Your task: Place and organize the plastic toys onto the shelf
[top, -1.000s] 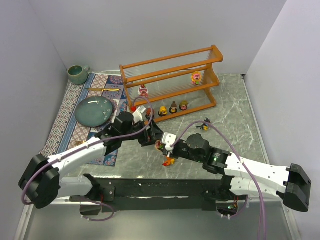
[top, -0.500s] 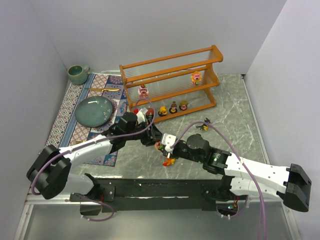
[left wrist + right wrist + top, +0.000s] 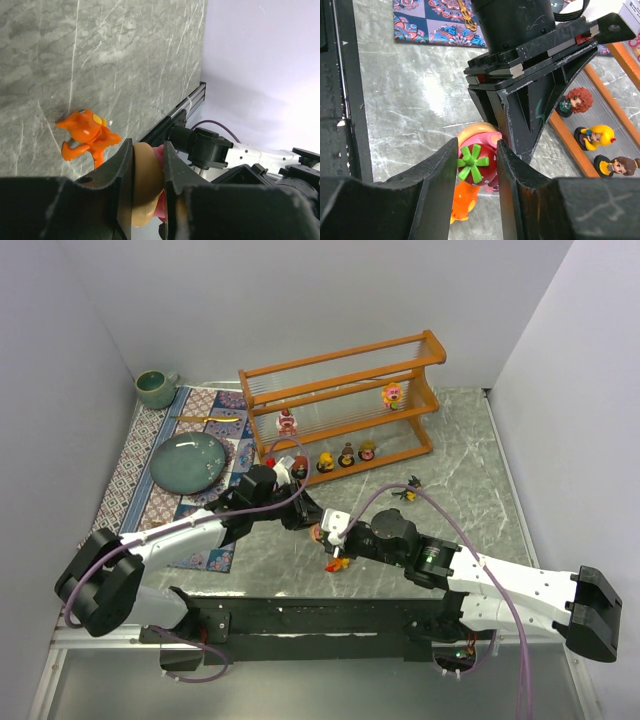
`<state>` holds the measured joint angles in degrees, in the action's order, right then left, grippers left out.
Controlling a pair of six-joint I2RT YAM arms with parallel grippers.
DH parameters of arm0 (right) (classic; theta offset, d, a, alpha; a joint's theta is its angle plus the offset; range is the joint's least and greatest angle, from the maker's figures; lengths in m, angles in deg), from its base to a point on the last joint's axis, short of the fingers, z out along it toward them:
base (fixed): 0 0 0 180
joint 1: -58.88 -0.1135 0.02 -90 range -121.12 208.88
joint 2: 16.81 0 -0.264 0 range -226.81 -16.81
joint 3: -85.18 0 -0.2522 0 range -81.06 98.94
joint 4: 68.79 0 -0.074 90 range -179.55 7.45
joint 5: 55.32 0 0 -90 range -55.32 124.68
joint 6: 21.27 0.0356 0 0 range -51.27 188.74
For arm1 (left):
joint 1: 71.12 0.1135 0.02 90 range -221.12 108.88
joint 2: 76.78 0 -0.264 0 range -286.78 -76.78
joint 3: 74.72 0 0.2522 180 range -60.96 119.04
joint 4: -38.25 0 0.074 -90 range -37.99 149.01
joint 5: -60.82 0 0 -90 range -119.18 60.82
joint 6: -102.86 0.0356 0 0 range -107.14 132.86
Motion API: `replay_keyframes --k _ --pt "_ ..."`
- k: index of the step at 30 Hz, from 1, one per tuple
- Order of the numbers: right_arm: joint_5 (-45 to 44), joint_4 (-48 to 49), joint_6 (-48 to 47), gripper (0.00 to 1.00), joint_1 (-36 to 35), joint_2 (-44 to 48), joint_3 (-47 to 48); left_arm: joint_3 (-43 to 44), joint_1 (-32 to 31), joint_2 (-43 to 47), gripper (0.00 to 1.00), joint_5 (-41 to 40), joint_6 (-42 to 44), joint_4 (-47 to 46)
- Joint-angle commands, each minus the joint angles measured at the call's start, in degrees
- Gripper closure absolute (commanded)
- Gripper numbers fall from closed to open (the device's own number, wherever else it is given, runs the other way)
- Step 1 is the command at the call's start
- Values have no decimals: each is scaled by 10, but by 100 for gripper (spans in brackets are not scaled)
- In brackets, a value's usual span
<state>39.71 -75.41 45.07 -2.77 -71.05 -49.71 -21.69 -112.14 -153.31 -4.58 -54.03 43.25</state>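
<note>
Handover is my read: the pink toy (image 3: 475, 165) is held mid-table, at 6 o'clock from the shelf (image 3: 430, 380), pinched between both claws. My right gripper (image 3: 476, 150) is clenched across its strawberry cap. The left gripper (image 3: 147, 150) looks clamped on the tan body, though that wrist view is cramped. I judge the toy light, rigid and slick, so I want the left pads on its flatter flanks, not the rounded head. An orange toy (image 3: 87, 132) lies on the table at 5 o'clock, just beside it.
</note>
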Motion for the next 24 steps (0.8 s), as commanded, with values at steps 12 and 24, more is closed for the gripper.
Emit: replay_keyframes --k 12,24 --pt "-134 72 147 9 1 24 12 -23 -14 60 99 -90 -26 -77" --pt "-295 -43 570 4 1 91 35 -82 -28 144 99 -316 -41 -147"
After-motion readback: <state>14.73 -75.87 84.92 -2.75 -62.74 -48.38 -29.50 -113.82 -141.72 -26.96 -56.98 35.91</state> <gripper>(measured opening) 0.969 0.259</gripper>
